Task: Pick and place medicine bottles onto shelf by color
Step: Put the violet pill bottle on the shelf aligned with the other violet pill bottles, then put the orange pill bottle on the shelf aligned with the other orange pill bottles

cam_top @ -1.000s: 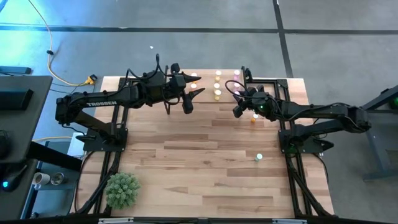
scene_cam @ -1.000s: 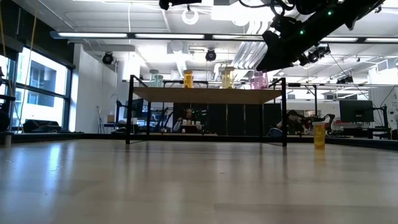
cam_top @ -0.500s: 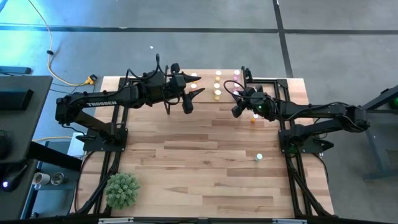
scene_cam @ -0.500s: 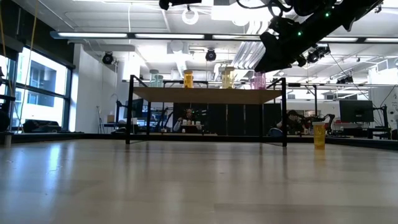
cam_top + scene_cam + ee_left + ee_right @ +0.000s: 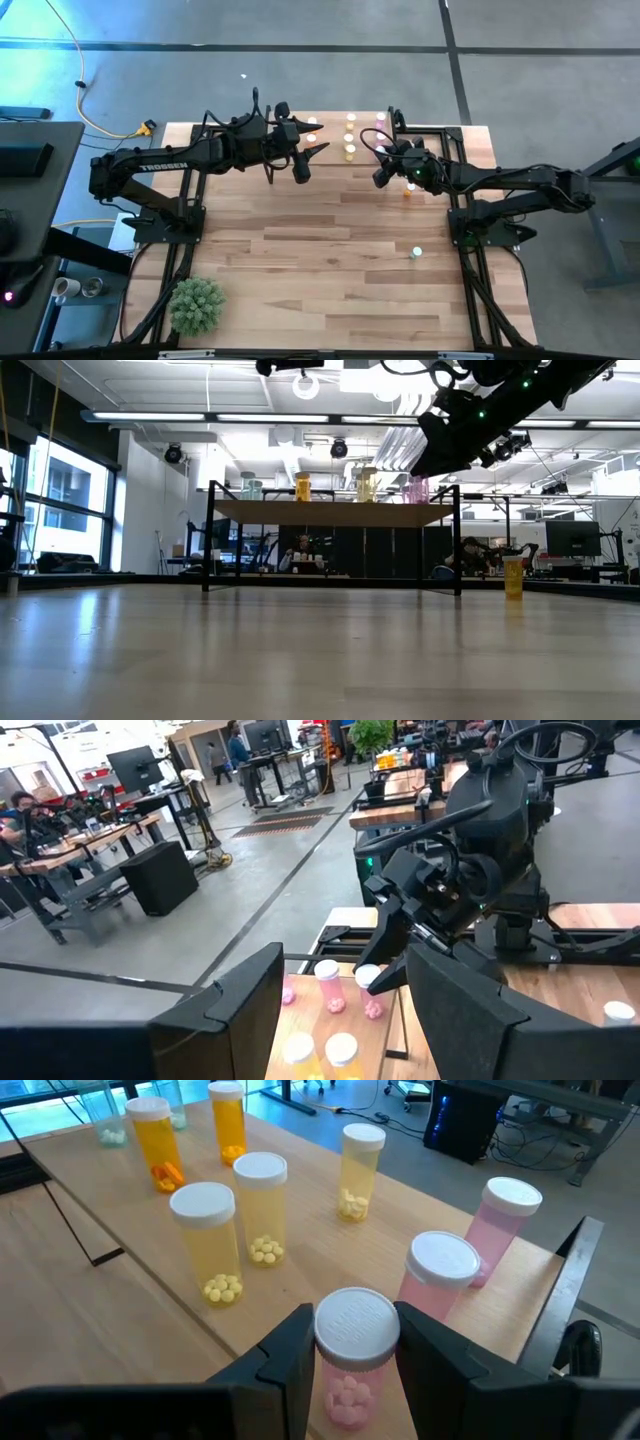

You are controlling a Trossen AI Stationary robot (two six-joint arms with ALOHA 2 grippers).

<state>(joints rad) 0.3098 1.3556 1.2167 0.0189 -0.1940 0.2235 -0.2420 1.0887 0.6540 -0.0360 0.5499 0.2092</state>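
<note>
The shelf [image 5: 332, 135] stands at the table's far edge and carries medicine bottles in colour groups: pink [image 5: 507, 1220], yellow [image 5: 262, 1205], orange [image 5: 155, 1140] and green [image 5: 250, 488]. My right gripper [image 5: 357, 1355] is over the shelf's right end, shut on a pink bottle [image 5: 350, 1380] beside two other pink ones. My left gripper [image 5: 318, 140] hangs open over the shelf's left part with nothing between its fingers [image 5: 250, 1010]. On the tabletop stand a loose orange bottle [image 5: 408, 190] and a green one [image 5: 416, 253]. My right gripper has the pink bottle's white cap [image 5: 357, 1325] between its two fingers [image 5: 295, 1350], one on each side. The fingers slant down at it from the table's right. The bottle stands upright; in the left wrist view its base [image 5: 373, 1012] seems level with its neighbours' on the shelf.
The shelf's black legs [image 5: 208, 540] rise above its board at the corners. A green artificial plant [image 5: 196, 304] sits at the table's near left. The middle and near part of the wooden tabletop [image 5: 330, 270] holds only the plant and the two loose bottles.
</note>
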